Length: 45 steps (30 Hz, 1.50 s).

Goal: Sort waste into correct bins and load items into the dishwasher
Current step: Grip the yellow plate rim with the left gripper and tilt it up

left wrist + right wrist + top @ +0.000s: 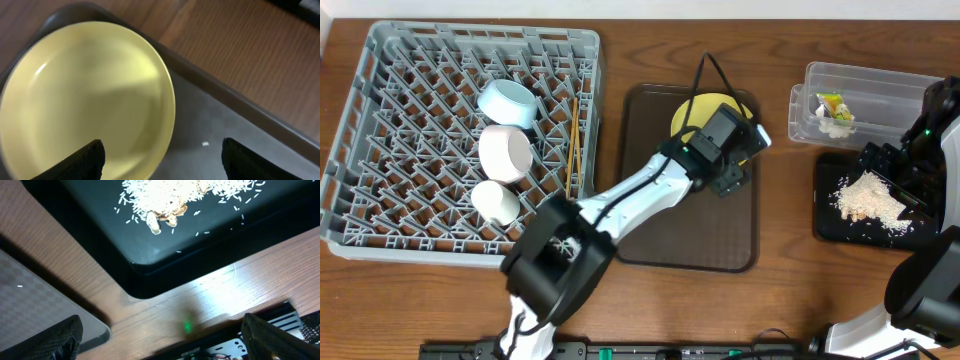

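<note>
Yellow plate (688, 115) lies flat at the far end of the dark brown serving tray (660, 230), round and glossy, with a shallow well and a low rim that catches the light. From where I stand, the left gripper (162, 162) hangs right over it with its jaws spread wide and gripping nothing: one finger is above the plate's well, the other above the tray floor, and the plate's rim runs between them. I cannot tell whether either finger touches the plate. Over on the right, the right gripper (162, 340) is fully released too, holding nothing, above the wooden table (780, 290) just beside a corner of the shallow black tray (830, 225). That tray carries a loose heap of pale rice crumbs (868, 198), with a few stray grains scattered round it. Just beyond it stands the clear plastic tub (880, 85), and inside are the yellow-green snack wrapper (832, 103) and some crumpled white paper (835, 125). To the left of the serving tray is the big grey dish rack (400, 180). In it the small white cup (497, 202) is nearest, the white bowl (506, 152) is behind it, and the light blue bowl (510, 102) is farthest back. All three are tipped on their sides among the pegs, and the two wooden chopsticks (575, 145) lie along the rack's right edge.
</note>
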Each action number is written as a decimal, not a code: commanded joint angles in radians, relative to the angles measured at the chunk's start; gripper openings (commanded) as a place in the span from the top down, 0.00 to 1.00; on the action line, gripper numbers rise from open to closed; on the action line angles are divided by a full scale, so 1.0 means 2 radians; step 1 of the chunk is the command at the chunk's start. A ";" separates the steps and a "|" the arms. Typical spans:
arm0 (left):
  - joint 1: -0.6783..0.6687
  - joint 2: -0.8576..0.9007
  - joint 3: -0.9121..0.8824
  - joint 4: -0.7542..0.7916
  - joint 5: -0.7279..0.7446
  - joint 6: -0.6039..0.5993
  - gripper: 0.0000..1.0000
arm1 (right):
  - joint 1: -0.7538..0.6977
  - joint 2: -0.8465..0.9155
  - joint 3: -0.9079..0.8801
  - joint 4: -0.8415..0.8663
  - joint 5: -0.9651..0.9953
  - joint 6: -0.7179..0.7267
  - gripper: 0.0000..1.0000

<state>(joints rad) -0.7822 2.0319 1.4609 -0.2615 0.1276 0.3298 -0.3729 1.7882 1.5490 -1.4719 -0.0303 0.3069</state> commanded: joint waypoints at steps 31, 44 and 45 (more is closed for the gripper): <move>-0.001 0.091 -0.001 -0.042 -0.034 0.003 0.86 | 0.000 -0.012 0.001 -0.001 -0.002 0.003 0.01; -0.001 0.063 -0.001 -0.096 -0.034 -0.062 0.94 | 0.000 -0.012 0.001 0.000 -0.002 0.003 0.01; -0.001 0.057 -0.001 -0.103 -0.034 -0.062 0.94 | 0.000 -0.012 0.001 0.001 -0.002 0.003 0.01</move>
<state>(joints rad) -0.7868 2.1471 1.4929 -0.4175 0.0452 0.2581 -0.3729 1.7882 1.5490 -1.4727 -0.0303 0.3069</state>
